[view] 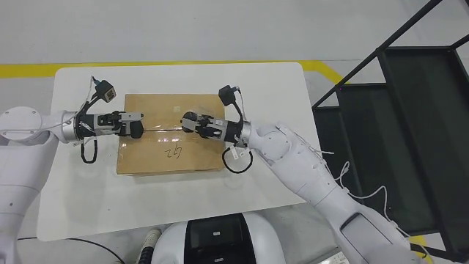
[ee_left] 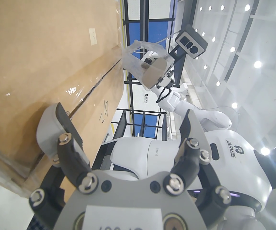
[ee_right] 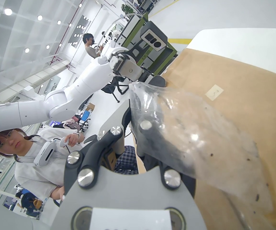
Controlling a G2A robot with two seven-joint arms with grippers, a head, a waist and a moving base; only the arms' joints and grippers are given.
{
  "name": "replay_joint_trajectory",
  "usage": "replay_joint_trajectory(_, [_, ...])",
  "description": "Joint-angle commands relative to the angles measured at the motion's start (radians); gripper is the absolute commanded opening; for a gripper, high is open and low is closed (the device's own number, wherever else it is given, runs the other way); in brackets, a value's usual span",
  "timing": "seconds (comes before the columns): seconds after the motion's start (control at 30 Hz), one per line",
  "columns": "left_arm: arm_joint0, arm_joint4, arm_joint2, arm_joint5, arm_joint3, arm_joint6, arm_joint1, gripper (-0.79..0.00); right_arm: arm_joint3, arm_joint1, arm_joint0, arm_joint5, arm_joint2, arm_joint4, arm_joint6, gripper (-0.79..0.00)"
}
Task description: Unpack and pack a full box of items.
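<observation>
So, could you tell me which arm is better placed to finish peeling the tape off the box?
Probably the right. The right gripper holds the lifted clear tape, which is attached at the box seam. The left gripper is open, with one finger resting on the box top.

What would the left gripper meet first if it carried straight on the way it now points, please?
Probably the loose clear tape peeled off the box seam, with the right gripper that holds it just behind. The left gripper points along the box top toward them; depth is unclear.
</observation>
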Motion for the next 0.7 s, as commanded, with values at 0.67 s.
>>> replay_joint_trajectory(0.67, [0.059, -0.157, -0.153, -0.035, -0.02, 0.05, 0.022, 0.0, 0.193, -0.07, 0.114, 0.06, -0.135, -0.069, -0.04, -0.785])
